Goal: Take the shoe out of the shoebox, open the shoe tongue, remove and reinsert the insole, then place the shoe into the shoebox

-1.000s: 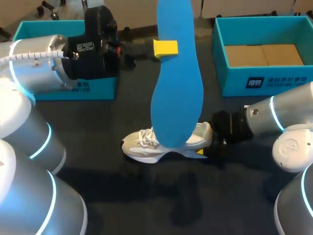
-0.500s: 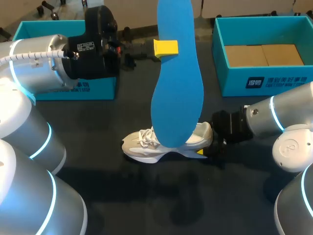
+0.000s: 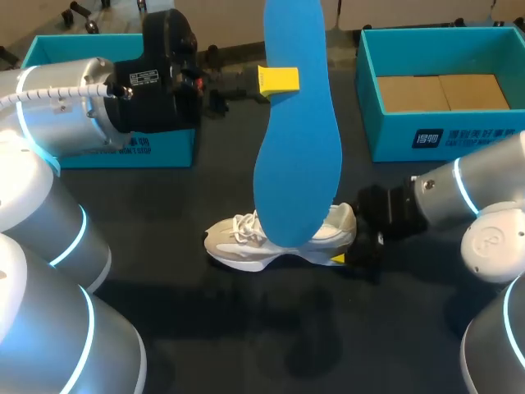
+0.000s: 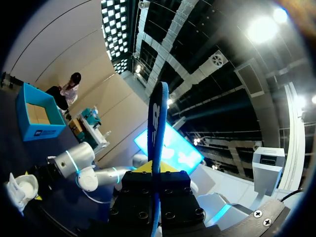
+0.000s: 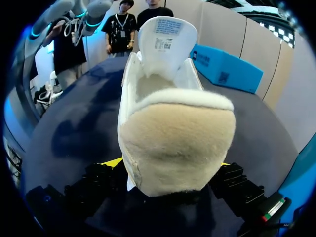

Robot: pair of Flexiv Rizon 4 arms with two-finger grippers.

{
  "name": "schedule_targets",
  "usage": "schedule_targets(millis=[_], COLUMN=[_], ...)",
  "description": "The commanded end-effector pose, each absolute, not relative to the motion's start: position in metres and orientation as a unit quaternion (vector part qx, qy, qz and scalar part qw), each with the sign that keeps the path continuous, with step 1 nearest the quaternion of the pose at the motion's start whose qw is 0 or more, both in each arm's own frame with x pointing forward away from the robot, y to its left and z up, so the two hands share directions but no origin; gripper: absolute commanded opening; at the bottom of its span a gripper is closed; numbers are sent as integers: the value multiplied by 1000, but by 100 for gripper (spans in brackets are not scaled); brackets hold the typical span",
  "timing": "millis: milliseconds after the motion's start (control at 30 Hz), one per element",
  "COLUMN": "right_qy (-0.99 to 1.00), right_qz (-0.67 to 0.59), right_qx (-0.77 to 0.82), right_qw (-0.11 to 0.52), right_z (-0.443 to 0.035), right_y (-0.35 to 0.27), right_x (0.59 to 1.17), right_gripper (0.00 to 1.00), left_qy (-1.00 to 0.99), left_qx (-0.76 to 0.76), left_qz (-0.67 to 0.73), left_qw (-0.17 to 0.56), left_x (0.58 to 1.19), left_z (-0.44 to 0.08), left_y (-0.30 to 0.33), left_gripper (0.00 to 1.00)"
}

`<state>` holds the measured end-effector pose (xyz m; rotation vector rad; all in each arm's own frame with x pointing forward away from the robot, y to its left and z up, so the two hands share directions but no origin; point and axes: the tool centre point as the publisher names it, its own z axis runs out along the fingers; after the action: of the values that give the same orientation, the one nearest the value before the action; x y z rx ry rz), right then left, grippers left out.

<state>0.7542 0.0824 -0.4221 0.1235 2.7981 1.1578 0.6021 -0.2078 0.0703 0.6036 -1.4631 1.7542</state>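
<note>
The fingers point(image 3: 277, 80) of the left gripper point(image 3: 285, 80) pinch the blue insole point(image 3: 297, 164) upright above the white sneaker point(image 3: 246, 246) on the table point(image 3: 164, 312); the right gripper point(image 5: 170, 163) clamps its heel. Reinsertion comes next, I judge: lower the insole toe-first inside.

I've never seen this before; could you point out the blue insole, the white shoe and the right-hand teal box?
blue insole point(image 3: 297, 164), head view, middle of its face
white shoe point(image 3: 238, 246), head view, laced front part
right-hand teal box point(image 3: 394, 135), head view, front wall
</note>
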Motion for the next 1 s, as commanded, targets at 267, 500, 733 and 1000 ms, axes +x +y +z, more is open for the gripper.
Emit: schedule_targets(millis=[267,500,733,1000], right_qy=[946,960,970,980], right_qz=[316,267,213,154], right_qx=[67,88,113,127], right_qw=[29,-3,-13,-18], right_z=[-396,-373,-357,-344], right_y=[68,67,68,75], right_x=[753,748,744,742], right_gripper=[100,100,100,100], left_qy=[-572,-572,-572,-572], left_qx=[236,236,236,236], left_qz=[687,687,687,687], left_qw=[380,380,380,380], left_x=[603,603,603,603], left_z=[71,71,71,71], left_y=[-212,-212,-212,-212], left_gripper=[0,0,0,0])
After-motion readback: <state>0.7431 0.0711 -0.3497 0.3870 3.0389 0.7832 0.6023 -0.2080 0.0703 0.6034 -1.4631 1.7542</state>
